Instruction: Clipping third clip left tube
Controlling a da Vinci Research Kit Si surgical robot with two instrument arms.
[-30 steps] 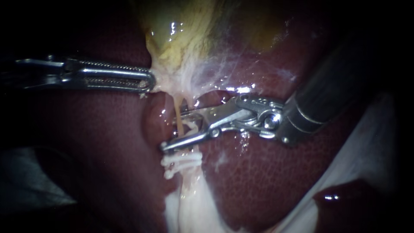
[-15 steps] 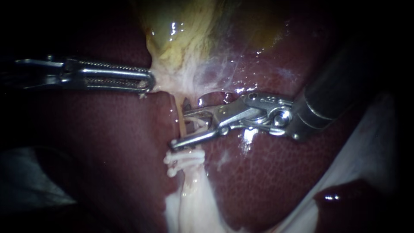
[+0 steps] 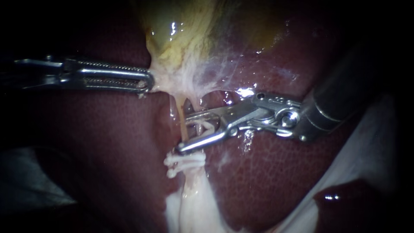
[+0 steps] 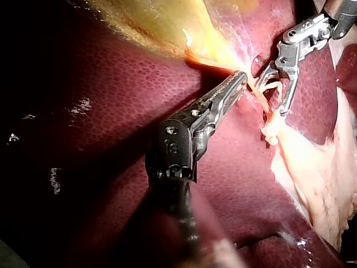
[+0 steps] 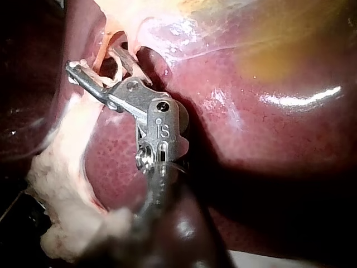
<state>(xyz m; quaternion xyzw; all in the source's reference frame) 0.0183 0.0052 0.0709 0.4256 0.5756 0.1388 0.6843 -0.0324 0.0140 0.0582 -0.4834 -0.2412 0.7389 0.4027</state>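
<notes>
A thin yellowish tube (image 3: 181, 117) runs down from the gallbladder (image 3: 185, 34) over the liver (image 3: 267, 172). Two white clips (image 3: 184, 161) sit on it lower down. My right instrument (image 3: 184, 133) comes in from the right with its jaws spread wide, holding a white clip (image 3: 202, 126) between them. The jaw tips reach the tube, one above and one below the bare stretch over the two clips. My left instrument (image 3: 148, 82) is shut on pale tissue at the gallbladder's neck and holds it to the left. The left wrist view shows the same grip (image 4: 240, 81).
Pale fatty tissue (image 3: 189, 207) hangs below the clips. A white sheet (image 3: 366, 142) lies at the lower right edge of the liver. In the right wrist view, the right instrument (image 5: 92, 58) lies over the pale strand (image 5: 72, 145).
My right instrument has drawn back to the right with its clip, so its jaw tips now sit at the tube instead of past it. The left instrument has held still.
</notes>
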